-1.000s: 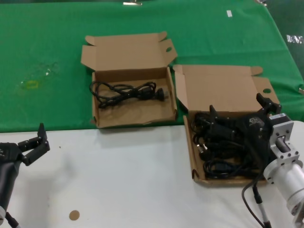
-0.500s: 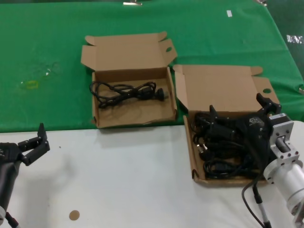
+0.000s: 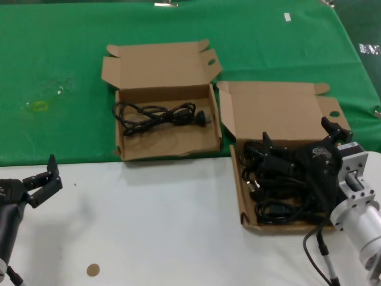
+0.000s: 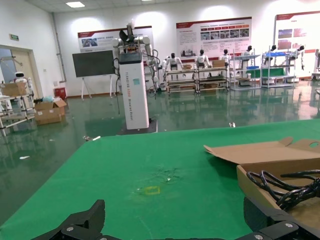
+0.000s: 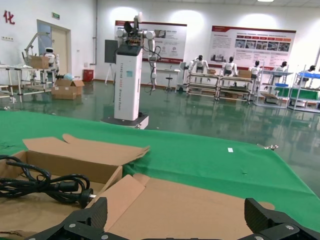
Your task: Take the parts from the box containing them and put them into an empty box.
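Hovering low over the shallow brown corrugated cardboard box of tangled black power cords [image 3: 280,187], which sits on the white tabletop [image 3: 155,220] at the right, the right gripper [image 3: 300,140] has its fingers spread wide and grips nothing; the twin brown cardboard box [image 3: 166,122] lies close by on the green cloth [image 3: 59,59] and holds one coiled black cord [image 3: 158,115]; the left gripper [image 3: 40,179] rests idle at the near left edge, fingers parted.

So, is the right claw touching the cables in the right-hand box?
Cannot tell. In the head view the right claw, open, overlaps the black cables in the right-hand box, black against black; the right wrist view shows none of them.
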